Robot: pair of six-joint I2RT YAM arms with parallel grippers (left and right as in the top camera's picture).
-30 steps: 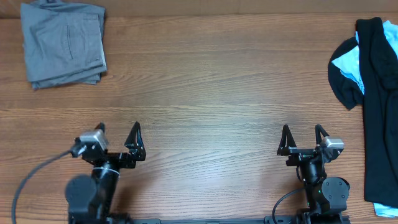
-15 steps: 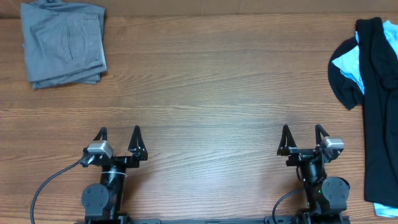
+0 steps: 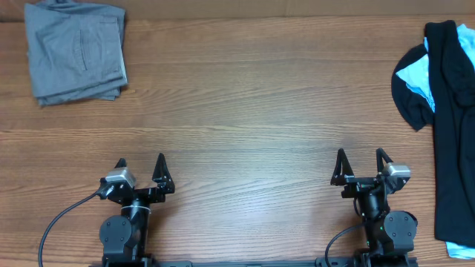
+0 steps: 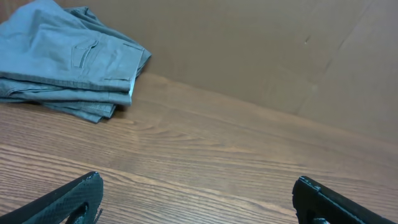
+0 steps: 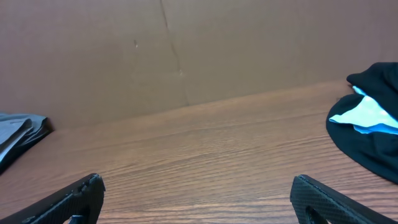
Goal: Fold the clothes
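A folded grey pair of trousers lies at the table's far left corner; it also shows in the left wrist view. A heap of unfolded black and light blue clothes lies along the right edge, and part of it shows in the right wrist view. My left gripper is open and empty near the front edge at the left. My right gripper is open and empty near the front edge at the right.
A brown cardboard wall stands behind the wooden table. A black cable runs from the left gripper to the front left.
The left arm has turned and drawn back a little toward the front edge, so that its gripper now points straight ahead. The right arm has not moved.
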